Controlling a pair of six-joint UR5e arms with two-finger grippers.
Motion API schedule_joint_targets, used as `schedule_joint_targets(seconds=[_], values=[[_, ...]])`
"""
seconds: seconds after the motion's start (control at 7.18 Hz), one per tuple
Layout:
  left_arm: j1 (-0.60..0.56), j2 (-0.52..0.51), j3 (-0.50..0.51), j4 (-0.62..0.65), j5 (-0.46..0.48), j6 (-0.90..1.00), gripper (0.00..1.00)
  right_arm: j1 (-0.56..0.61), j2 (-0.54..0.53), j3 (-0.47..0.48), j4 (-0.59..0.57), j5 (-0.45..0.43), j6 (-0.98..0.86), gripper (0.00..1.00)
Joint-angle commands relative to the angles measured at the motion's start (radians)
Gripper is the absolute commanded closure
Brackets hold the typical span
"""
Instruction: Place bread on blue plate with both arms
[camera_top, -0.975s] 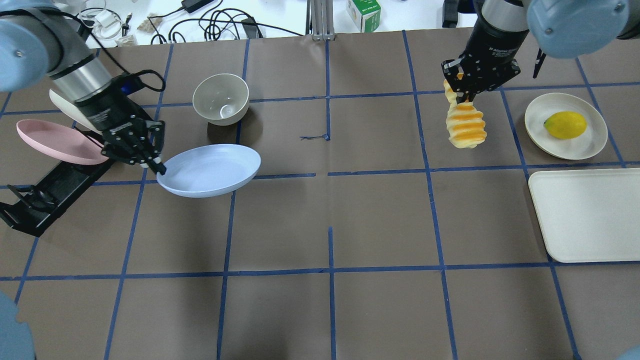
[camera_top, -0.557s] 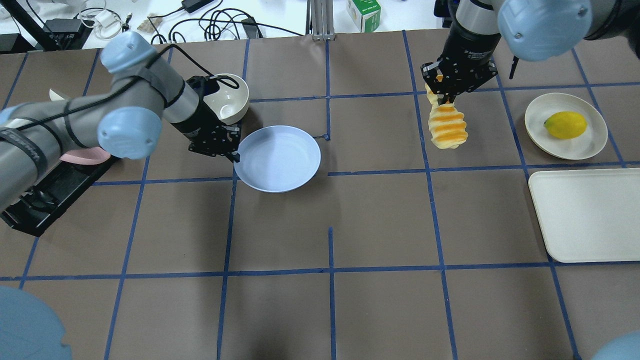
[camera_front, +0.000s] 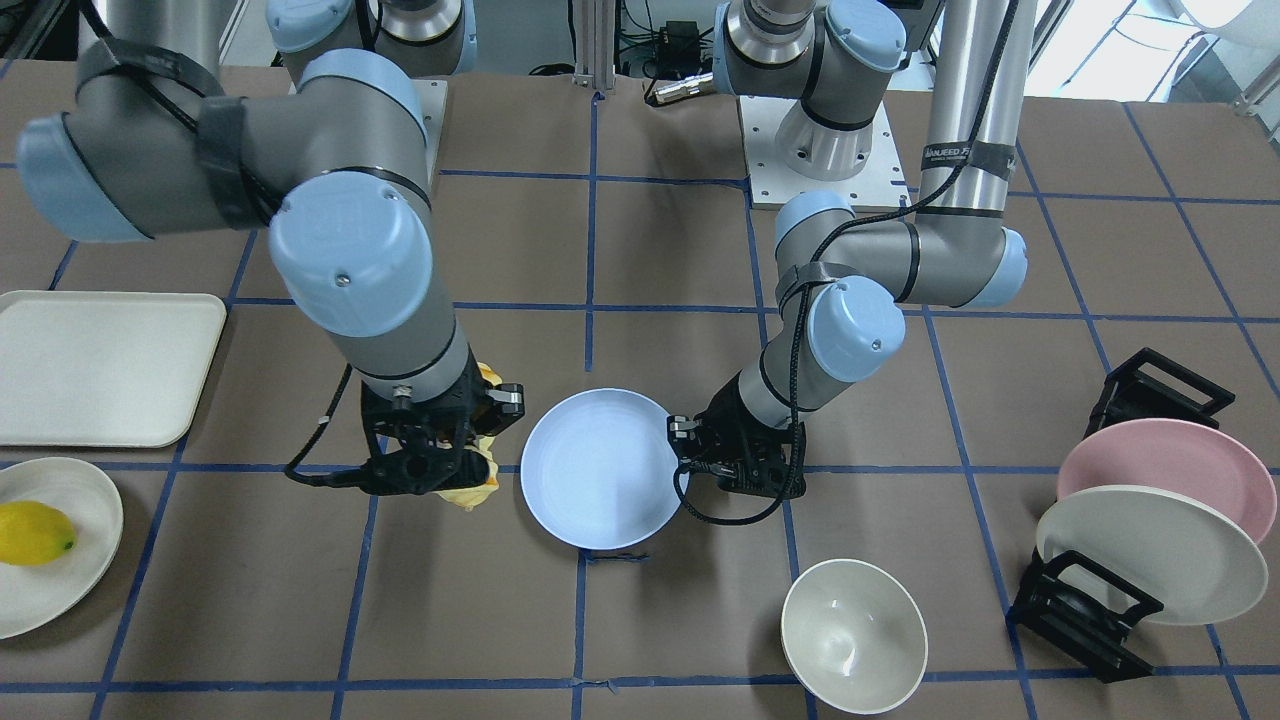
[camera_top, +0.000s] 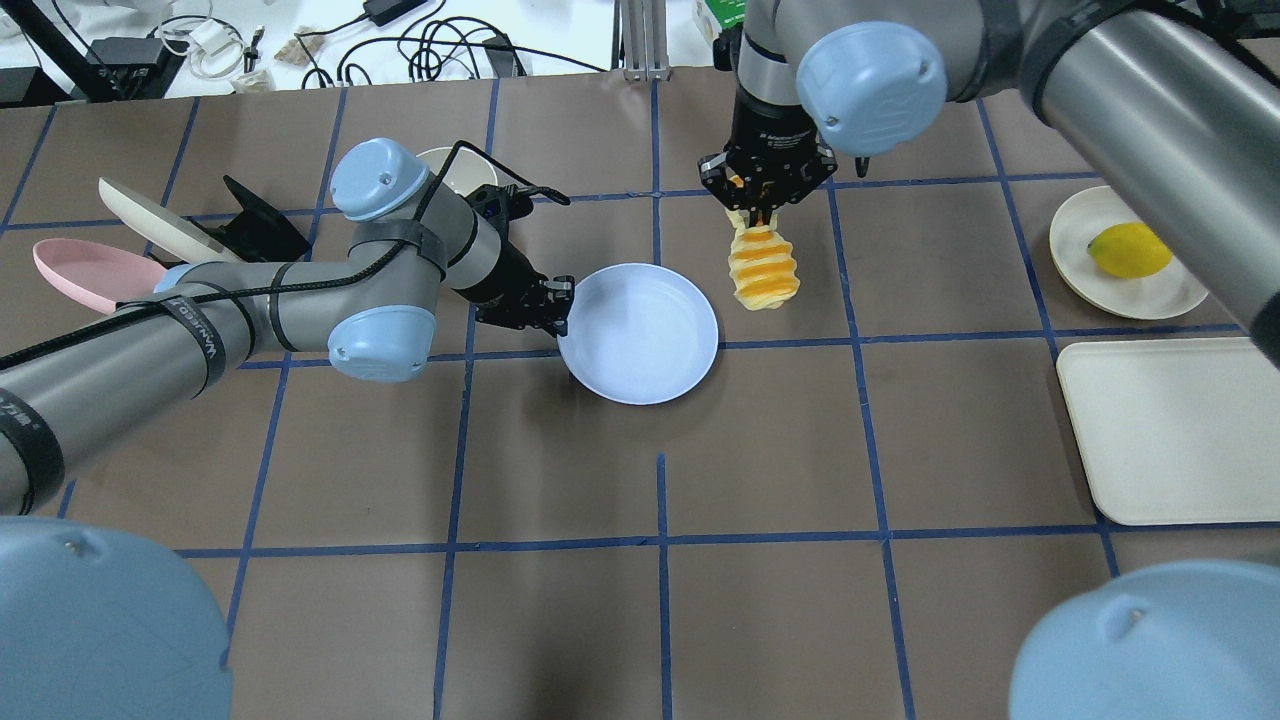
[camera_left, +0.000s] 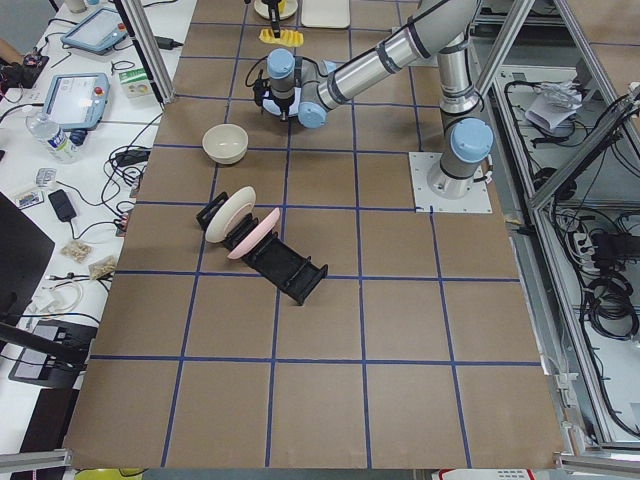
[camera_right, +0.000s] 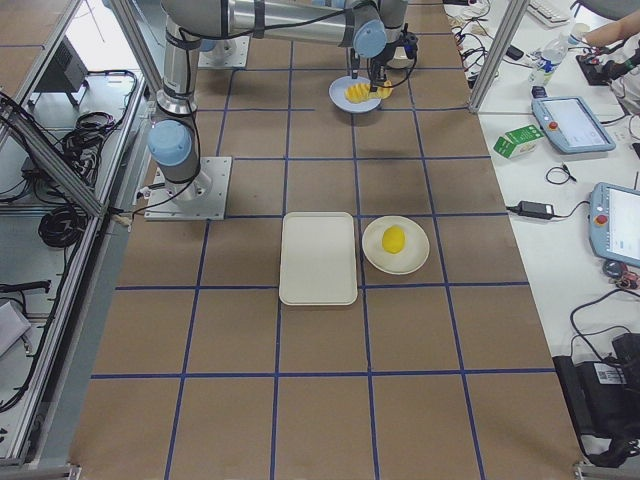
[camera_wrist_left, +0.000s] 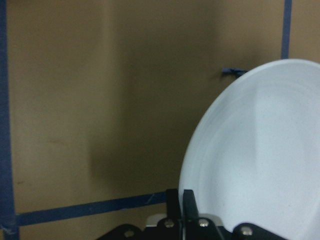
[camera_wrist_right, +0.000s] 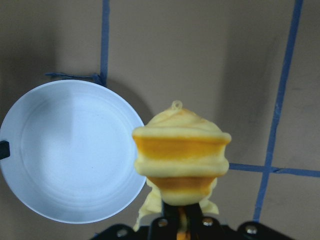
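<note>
Since the left gripper (camera_top: 563, 303) has carried the blue plate (camera_top: 640, 335) from beside the dish rack (camera_front: 1088, 612) to the middle of the table within the last few seconds, levelling it on the way, the target now lies where both grippers can meet. Its jaws are pinched on the plate's rim, on the side towards the rack. I cannot tell whether the plate rests on the brown paper or hangs just above it.

In the same time the right gripper (camera_top: 763, 200) has brought the bread (camera_top: 763, 268) across from the lemon (camera_top: 1128, 250) side. It is clamped on the loaf's upper end, and the loaf hangs lengthwise below it. The right wrist view shows the loaf just beside the plate's free rim but not yet over the dish. The approach looks nearly done. What is left, I judge, is a short sideways shift over the plate, a descent and a release.

Edges matter here. The hanging end should pass above the raised rim, because a knock could twist the plate in its one-sided pinch. Let go upright, the loaf would likely topple, so it probably wants lowering until it touches the plate.

Nothing stands between bread and plate. The cream bowl (camera_front: 853, 635), the pink plate (camera_front: 1160, 455) and the cream tray (camera_top: 1170, 430) are all well apart from them
</note>
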Motion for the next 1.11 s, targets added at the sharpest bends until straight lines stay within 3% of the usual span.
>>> schedule_joint_targets(seconds=[0.0,0.14,0.42,0.56,0.84,0.97], values=[[0.003,0.012,0.010,0.013,0.000,0.012,0.00,0.047,0.063,-0.005,-0.019,0.041,0.017,1.00],[0.035,0.036,0.014,0.010,0.029,0.036,0.00,0.079,0.092,-0.005,-0.027,0.079,0.110,1.00],[0.102,0.101,0.039,-0.036,0.217,0.202,0.00,0.118,0.140,0.002,-0.105,0.081,0.150,1.00],[0.102,0.159,0.075,-0.141,0.318,0.205,0.00,0.138,0.166,0.004,-0.140,0.080,0.152,1.00],[0.096,0.271,0.253,-0.560,0.399,0.207,0.00,0.162,0.209,0.014,-0.175,0.080,0.147,1.00],[0.092,0.324,0.334,-0.709,0.399,0.201,0.00,0.181,0.221,0.040,-0.250,0.080,0.155,0.77]])
